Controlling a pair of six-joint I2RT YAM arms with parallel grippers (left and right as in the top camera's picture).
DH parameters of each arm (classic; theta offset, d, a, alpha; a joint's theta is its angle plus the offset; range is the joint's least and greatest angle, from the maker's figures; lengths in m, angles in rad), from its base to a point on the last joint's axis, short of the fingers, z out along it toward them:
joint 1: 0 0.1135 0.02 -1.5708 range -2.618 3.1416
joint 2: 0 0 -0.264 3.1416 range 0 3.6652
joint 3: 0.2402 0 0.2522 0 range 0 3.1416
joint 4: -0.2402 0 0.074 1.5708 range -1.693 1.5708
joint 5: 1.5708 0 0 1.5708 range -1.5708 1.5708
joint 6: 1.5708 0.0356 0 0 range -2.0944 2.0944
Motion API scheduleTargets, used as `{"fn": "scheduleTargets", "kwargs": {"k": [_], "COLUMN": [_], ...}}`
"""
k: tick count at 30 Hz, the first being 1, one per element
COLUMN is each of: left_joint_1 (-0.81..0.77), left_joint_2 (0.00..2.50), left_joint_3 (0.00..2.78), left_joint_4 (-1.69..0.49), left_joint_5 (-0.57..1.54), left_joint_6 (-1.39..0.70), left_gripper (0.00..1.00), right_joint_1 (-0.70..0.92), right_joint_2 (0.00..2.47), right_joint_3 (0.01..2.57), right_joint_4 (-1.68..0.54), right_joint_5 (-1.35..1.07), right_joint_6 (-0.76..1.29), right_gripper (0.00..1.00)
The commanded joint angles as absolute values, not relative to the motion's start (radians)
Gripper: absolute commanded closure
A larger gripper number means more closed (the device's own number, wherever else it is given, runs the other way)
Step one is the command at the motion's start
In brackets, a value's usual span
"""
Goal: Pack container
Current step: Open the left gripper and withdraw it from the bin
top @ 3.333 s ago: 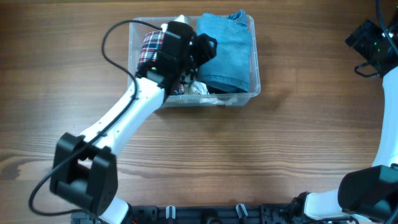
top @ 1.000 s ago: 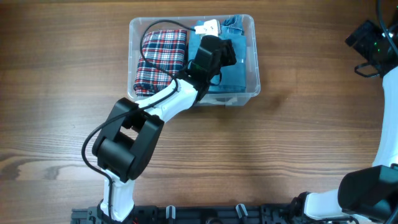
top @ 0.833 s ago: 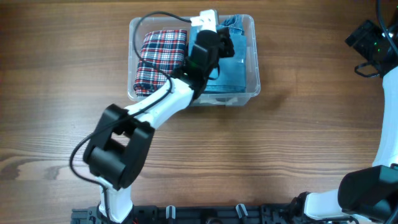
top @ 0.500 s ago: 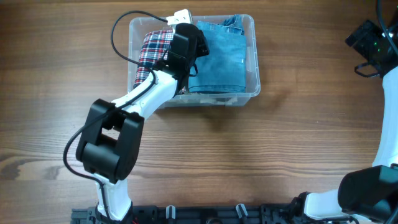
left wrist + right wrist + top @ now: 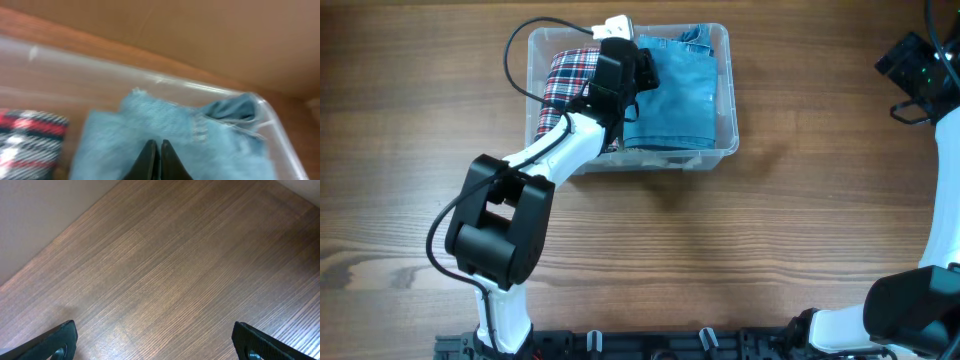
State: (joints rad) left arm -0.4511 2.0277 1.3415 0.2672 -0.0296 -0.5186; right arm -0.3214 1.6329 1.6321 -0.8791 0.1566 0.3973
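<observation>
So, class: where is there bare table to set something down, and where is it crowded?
Bare table lies right of the container, between it and the right arm, and in front of it, right of the left arm. Inside is crowded: plaid garment, denim garment, left gripper.

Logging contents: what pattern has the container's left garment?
The garment is red-and-dark plaid; overhead shows it best.

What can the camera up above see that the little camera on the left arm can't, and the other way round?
Only the overhead view: the whole container, the wooden table around it and the left arm reaching in. Only the left wrist view: the left gripper close up, its fingers shut together. Both: the blue denim garment lying beside the plaid garment inside the container.
</observation>
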Motion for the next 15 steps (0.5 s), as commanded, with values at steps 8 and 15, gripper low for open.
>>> {"fn": "scheduleTargets", "kwargs": {"k": [8, 15], "left_joint_1": [-0.502, -0.502], "left_joint_2": [1.995, 2.141], "left_joint_3": [1.337, 1.337], "left_joint_4": [0.327, 0.280], "left_joint_5": [0.010, 0.011], "left_joint_6": [-0.501, -0.501], "left_gripper": [0.91, 0.90], "right_joint_1": [-0.318, -0.318], "right_joint_2": [1.644, 1.644], "right_joint_3": [1.628, 1.628], "right_joint_4": [-0.879, -0.879], "right_joint_5": [0.148, 0.148], "right_joint_6": [0.411, 0.411], "right_gripper": [0.00, 0.00]}}
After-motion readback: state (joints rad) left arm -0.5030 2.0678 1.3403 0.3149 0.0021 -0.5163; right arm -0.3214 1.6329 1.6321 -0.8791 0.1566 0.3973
